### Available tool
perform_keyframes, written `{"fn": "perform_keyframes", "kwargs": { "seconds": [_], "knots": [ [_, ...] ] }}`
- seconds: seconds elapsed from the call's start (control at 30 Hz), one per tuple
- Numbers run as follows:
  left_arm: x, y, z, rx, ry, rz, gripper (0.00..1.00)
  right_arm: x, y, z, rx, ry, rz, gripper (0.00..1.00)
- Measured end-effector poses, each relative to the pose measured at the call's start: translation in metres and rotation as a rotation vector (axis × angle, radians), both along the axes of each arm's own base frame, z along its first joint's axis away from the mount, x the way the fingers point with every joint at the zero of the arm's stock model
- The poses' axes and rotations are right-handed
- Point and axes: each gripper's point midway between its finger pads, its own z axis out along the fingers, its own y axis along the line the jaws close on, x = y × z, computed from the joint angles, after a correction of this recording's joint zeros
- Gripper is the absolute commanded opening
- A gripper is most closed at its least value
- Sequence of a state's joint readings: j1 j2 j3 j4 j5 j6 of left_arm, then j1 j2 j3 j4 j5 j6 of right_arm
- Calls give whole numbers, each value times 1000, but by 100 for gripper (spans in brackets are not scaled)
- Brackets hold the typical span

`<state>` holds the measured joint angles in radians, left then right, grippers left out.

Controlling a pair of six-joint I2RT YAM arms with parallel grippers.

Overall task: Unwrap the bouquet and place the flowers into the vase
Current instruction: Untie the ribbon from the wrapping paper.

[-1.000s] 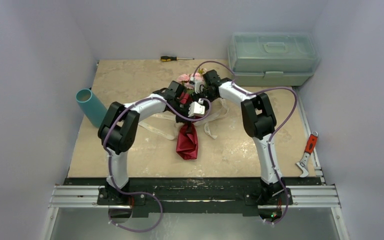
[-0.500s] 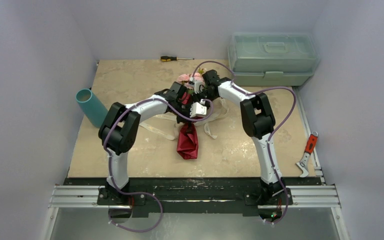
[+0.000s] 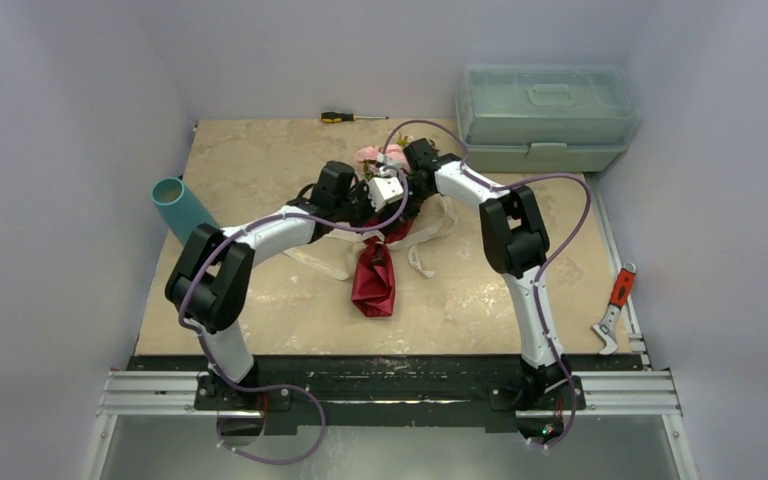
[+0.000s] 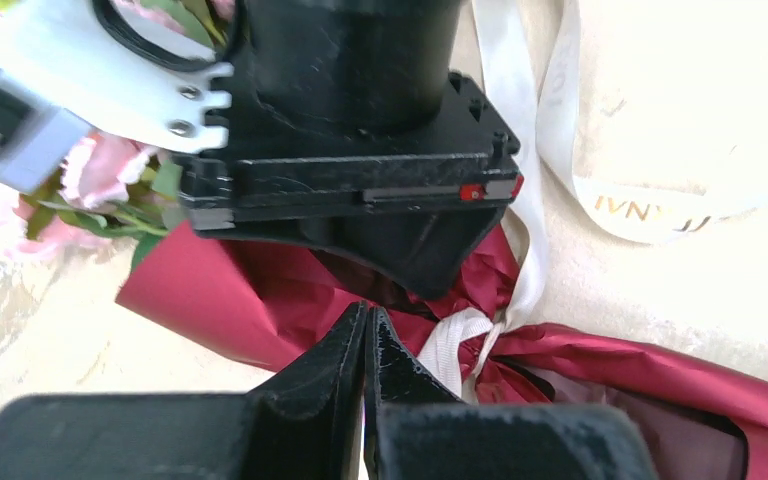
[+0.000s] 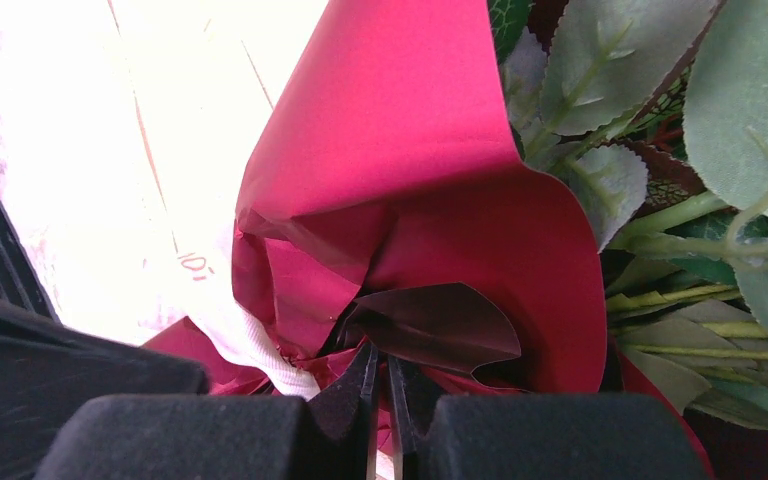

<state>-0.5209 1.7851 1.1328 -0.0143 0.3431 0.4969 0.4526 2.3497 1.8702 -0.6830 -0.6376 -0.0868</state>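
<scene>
Likely the thin, crinkly maroon paper (image 5: 410, 150) is best pinched by its loose edge; the left gripper (image 4: 365, 340) is clenched, and the right gripper (image 5: 380, 365) is shut too.

One table (image 3: 260, 170). On its middle, one bouquet (image 3: 375, 275), its roses too hidden to count. At its left edge, one vase (image 3: 182, 212). At its far right corner, one toolbox (image 3: 545, 115). At its far edge, one screwdriver (image 3: 352, 117). At its right edge, one red-handled tool (image 3: 615, 305). Over it, two arms (image 3: 250, 240).
</scene>
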Motion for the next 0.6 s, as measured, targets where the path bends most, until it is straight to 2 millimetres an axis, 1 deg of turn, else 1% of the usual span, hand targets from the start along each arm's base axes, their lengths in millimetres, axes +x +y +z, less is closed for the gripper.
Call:
{"fn": "perform_keyframes", "kwargs": {
  "seconds": [0.07,0.13,0.23,0.33,0.37,0.4,0.47,0.53,0.6],
  "knots": [
    [5,0,11,-43,-9,12,0,0,0,0,0,-1,1,10],
    [3,3,16,-60,4,-23,12,0,0,0,0,-1,2,10],
    [-8,7,14,-16,12,-135,20,0,0,0,0,-2,4,10],
    [-27,5,6,28,27,-250,26,0,0,1,-1,-2,5,10],
    [-34,4,2,46,36,-282,27,0,0,1,-1,-1,5,10],
    [-39,4,1,57,42,-304,26,0,0,1,-2,-1,5,10],
    [-47,0,-2,78,48,-346,19,0,0,1,-2,-2,6,10],
    [-48,-5,-3,92,42,-375,15,0,0,0,-2,-1,6,10],
    [-48,-9,-8,105,41,-395,14,0,0,0,-2,-1,6,10]
  ]
}}
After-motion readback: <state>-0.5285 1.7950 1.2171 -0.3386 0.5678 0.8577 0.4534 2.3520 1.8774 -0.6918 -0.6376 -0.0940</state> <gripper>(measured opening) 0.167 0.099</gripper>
